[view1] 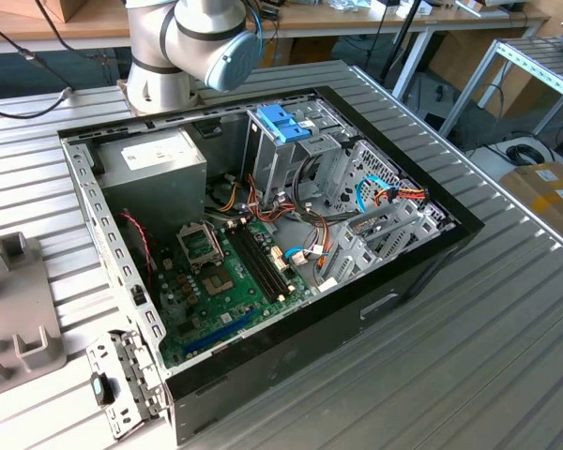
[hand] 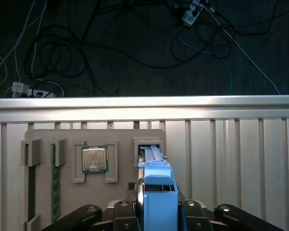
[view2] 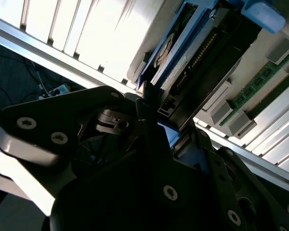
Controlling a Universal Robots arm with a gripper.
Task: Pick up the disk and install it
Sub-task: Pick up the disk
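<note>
Grey fixture tray [view1: 23,319], exterior view's left: disk [hand: 157,192] standing in its slot near a processor chip [hand: 94,159], gripper [hand: 157,214] fingers apparently closed on its blue carrier. Computer case [view1: 403,281], right: disk not yet installed.

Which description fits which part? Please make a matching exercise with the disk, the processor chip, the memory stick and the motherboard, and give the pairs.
1 disk
2 processor chip
3 memory stick
4 motherboard

A lying flat in a square recess of the grey tray
B inside the open computer case
C framed in light blue, standing in a tray slot
D thin green strip in a long tray groove

Pairs: 1-C, 2-A, 3-D, 4-B
</note>
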